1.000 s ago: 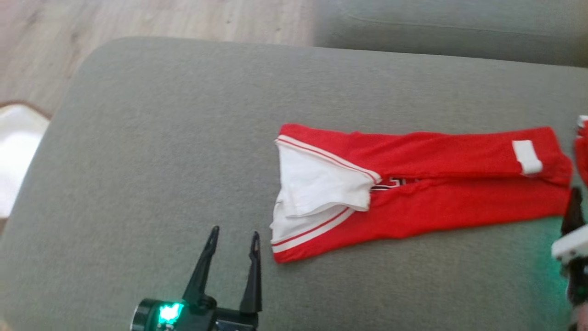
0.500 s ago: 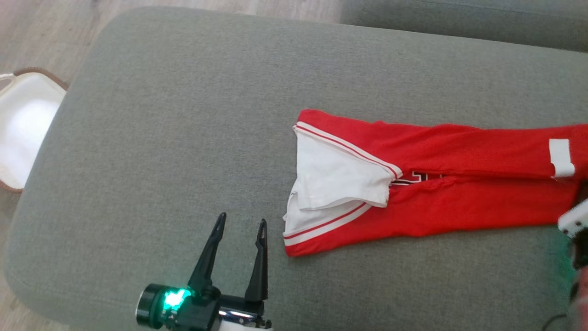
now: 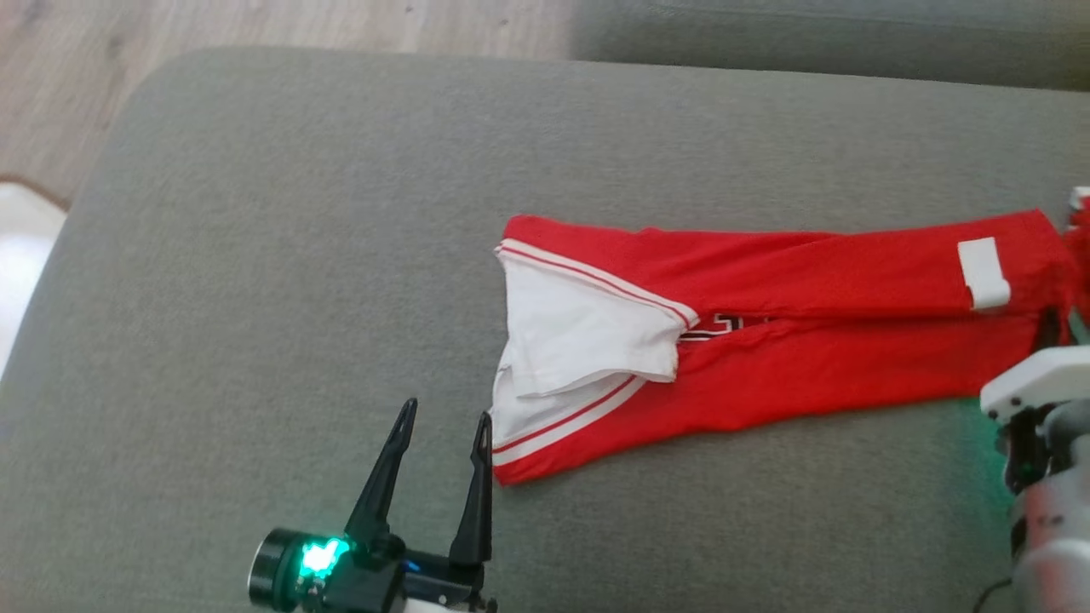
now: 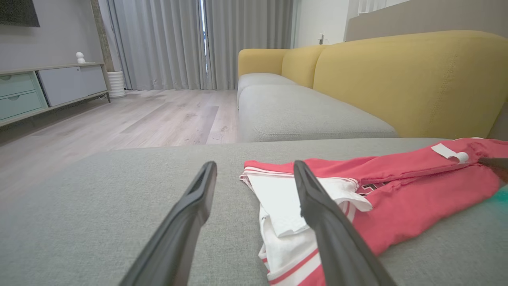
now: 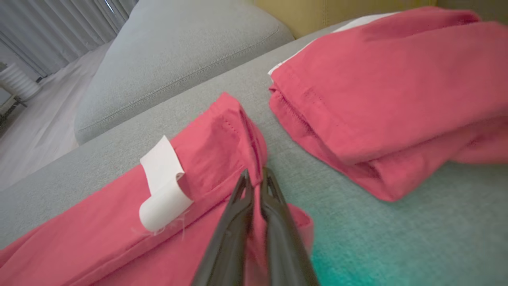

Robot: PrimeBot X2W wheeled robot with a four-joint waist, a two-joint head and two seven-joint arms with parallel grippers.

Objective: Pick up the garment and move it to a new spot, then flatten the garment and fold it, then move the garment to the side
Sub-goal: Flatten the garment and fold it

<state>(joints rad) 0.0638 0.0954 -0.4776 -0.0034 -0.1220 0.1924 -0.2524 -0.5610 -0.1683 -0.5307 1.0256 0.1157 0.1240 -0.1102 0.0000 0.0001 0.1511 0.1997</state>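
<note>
Meanwhile, red jersey (image 3: 809, 340) (white lining showing at one end) lies folded lengthwise on grey sofa cushion (image 3: 298, 255), toward right edge. Right gripper (image 5: 256, 176) pinches its hem, fingers pressed together; left gripper (image 3: 443, 417) spread, just beside opposite end.

Red garment (image 3: 766, 340) with white lining lies folded lengthwise, long and flat.

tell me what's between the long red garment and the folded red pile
A bare strip of grey cushion, seen in the right wrist view.
</note>
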